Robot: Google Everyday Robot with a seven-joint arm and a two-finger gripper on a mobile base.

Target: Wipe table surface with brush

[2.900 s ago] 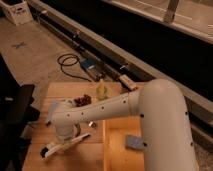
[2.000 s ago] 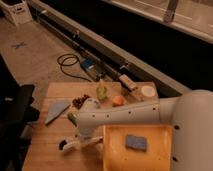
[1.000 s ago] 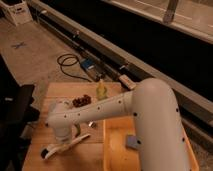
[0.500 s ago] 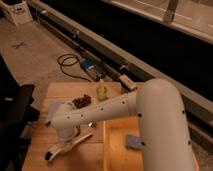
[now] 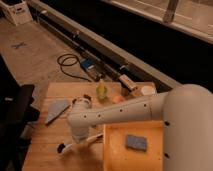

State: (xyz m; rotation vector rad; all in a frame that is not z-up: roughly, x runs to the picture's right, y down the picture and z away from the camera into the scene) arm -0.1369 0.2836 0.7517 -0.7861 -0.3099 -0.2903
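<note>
The brush (image 5: 76, 144) is a slim pale stick with a small dark head at its left end. It lies low over the table surface (image 5: 47, 150), a light-brown wooden plank top. My gripper (image 5: 79, 136) points down from the white wrist at the table's middle left and is shut on the brush's handle. The dark head rests near the front left of the table. My white arm stretches in from the right across the table.
A flat grey dustpan-like piece (image 5: 56, 110) lies left of the wrist. A yellow-orange tray (image 5: 115, 157) with a blue sponge (image 5: 136, 142) sits to the right. A yellow-green bottle (image 5: 101, 91), an orange item (image 5: 117, 99) and a white cup (image 5: 147, 91) stand at the back. A black chair (image 5: 17, 107) stands at left.
My wrist and the brush have swept a little to the right across the table, after earlier sweeps right and back left. The dustpan-like piece now shows more fully.
</note>
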